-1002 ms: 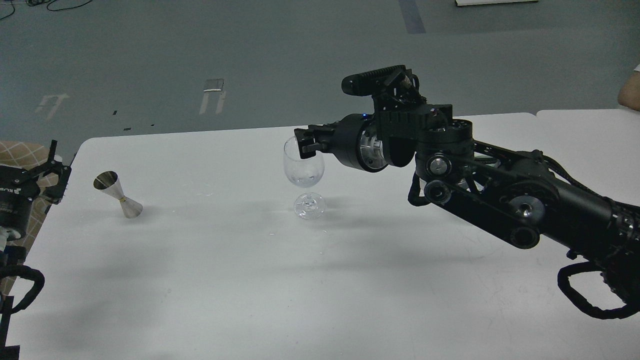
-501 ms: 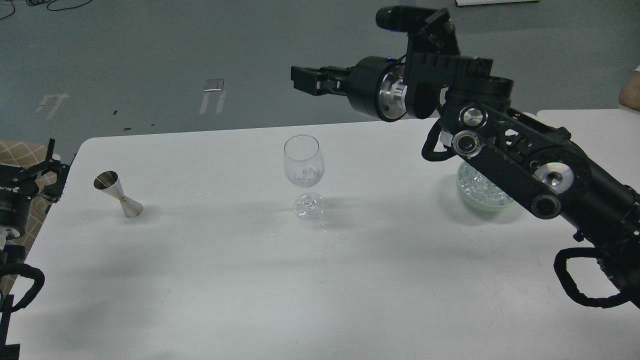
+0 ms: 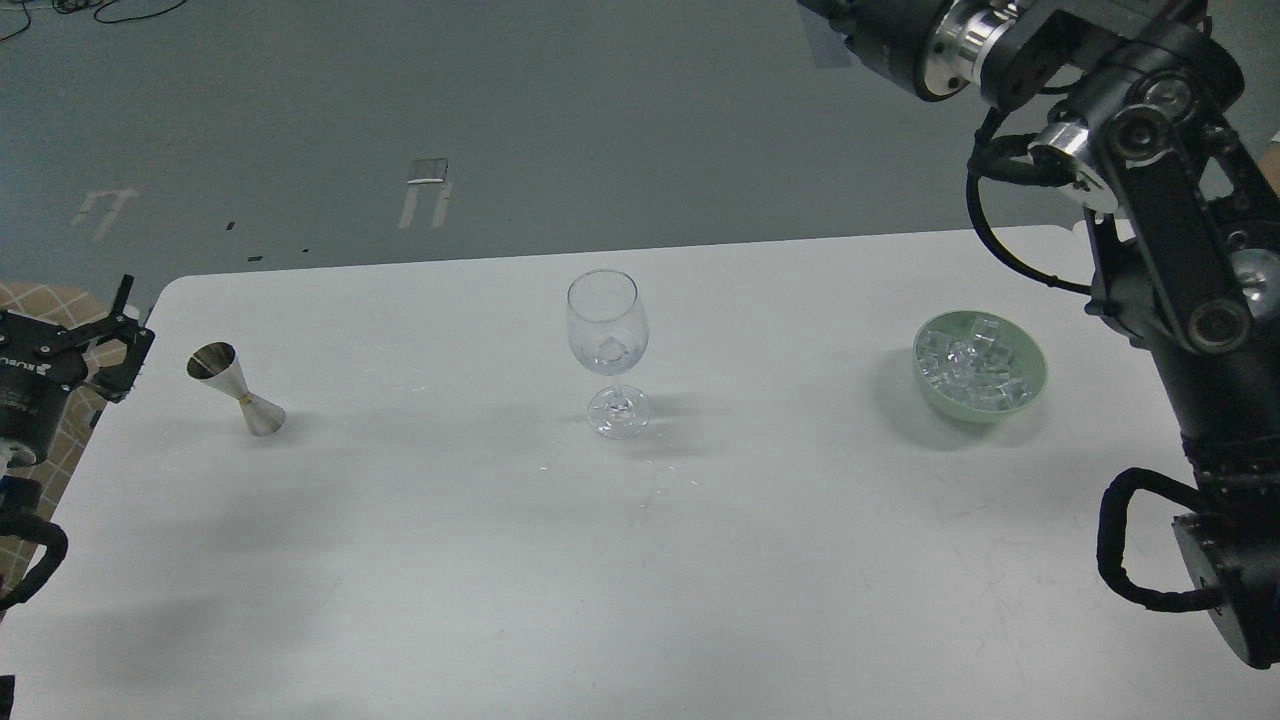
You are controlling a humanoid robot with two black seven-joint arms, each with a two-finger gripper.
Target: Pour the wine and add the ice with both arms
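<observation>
Ice [image 3: 612, 349]: few cubes in wine glass [image 3: 607, 322] mid-worktop [image 3: 500, 560]; rest in green bowl [image 3: 1030, 385] to its right, within right arm's reach. Jigger [image 3: 235, 389] left, near left end effector [image 3: 118, 335], fingers spread, empty. Right end effector out of view.

Head view, forward-down over white table [image 3: 450, 560]

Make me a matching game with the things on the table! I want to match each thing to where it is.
Things:
1. jigger
2. wine glass
3. green bowl

Places:
A. middle of the table
B. right side, full of ice
C. left side, near the left end effector

Pairs: 1-C, 2-A, 3-B
</observation>
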